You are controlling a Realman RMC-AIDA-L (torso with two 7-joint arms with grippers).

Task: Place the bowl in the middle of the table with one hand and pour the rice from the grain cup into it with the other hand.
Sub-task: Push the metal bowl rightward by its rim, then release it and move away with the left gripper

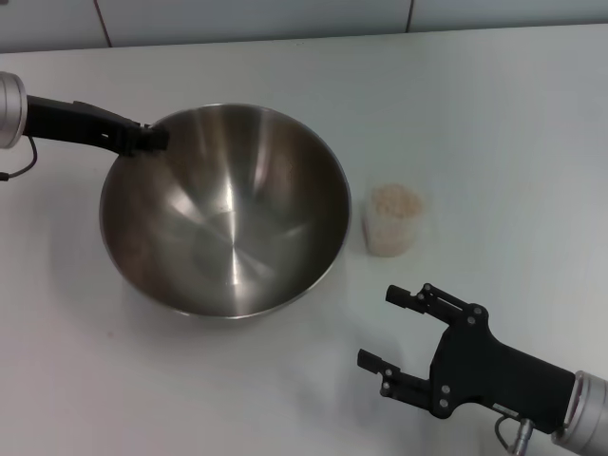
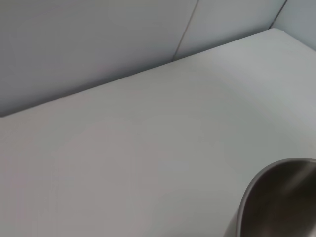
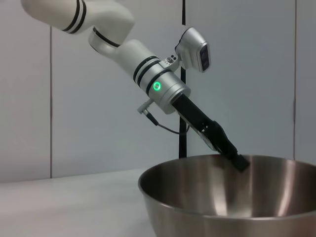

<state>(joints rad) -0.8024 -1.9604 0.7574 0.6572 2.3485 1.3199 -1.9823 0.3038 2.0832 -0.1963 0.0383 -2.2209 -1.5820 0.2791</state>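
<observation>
Steel bowl (image 1: 224,223) sits mid-table, your left gripper (image 1: 152,139) pinching its far-left rim to place it. Cup (image 1: 392,220) of rice (image 1: 395,201) waits just beside its right side. Your right gripper (image 1: 401,337), jaws spread, lines up from the near edge.

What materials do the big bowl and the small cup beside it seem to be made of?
The bowl looks like stainless steel with a brushed, shiny finish: it shows grey streaked reflections inside. The grain cup seems to be clear, slightly cloudy plastic, since the rice shows through its wall, though glass cannot be fully excluded.
</observation>
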